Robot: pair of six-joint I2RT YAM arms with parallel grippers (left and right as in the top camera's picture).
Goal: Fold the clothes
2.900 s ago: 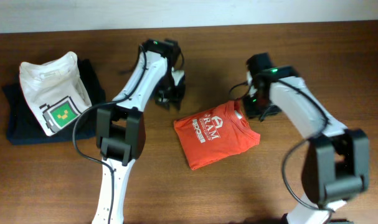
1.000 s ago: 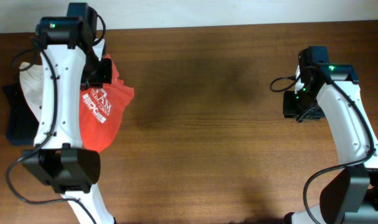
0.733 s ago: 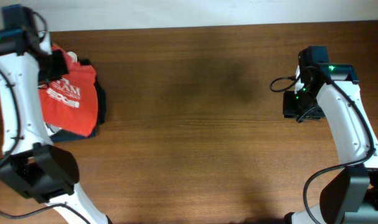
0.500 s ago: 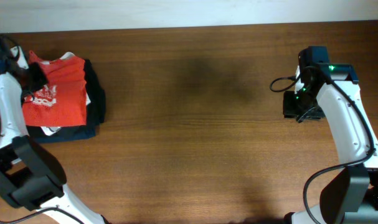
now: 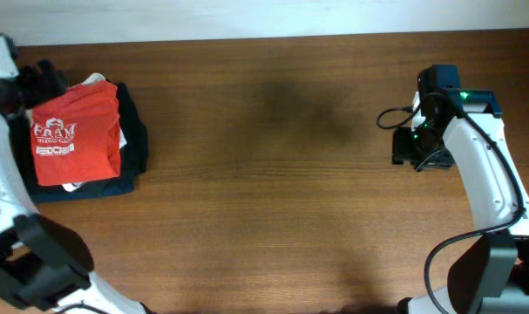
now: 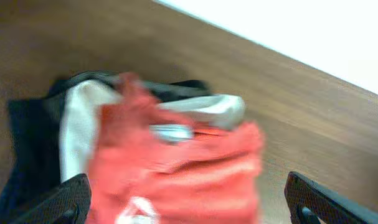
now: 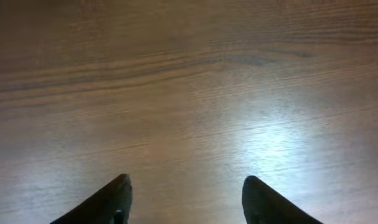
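Observation:
The clothes, a folded red-orange T-shirt (image 5: 77, 135) with white lettering, lie on top of a pile at the table's far left. In the left wrist view the T-shirt (image 6: 176, 168) is blurred and spreads below my left gripper (image 6: 187, 180). Its jaws stand wide apart, one finger (image 6: 70, 199) on each side, gripping nothing. From overhead the left gripper (image 5: 39, 80) hovers just beyond the pile's far left corner. My right gripper (image 5: 414, 150) is far off on the right of the table. It (image 7: 187, 179) is open over bare wood with nothing between its fingers.
Under the red shirt lie a white T-shirt (image 5: 90, 83) and a dark navy folded garment (image 5: 133, 144); both show in the left wrist view as the white cloth (image 6: 83, 124) and the dark cloth (image 6: 27, 137). Brown wooden table (image 5: 273, 174), pale wall behind.
The left arm swung the red shirt leftward, laid it on the pile and opened its jaws. The right arm moved up and to the right; its jaws widened a little.

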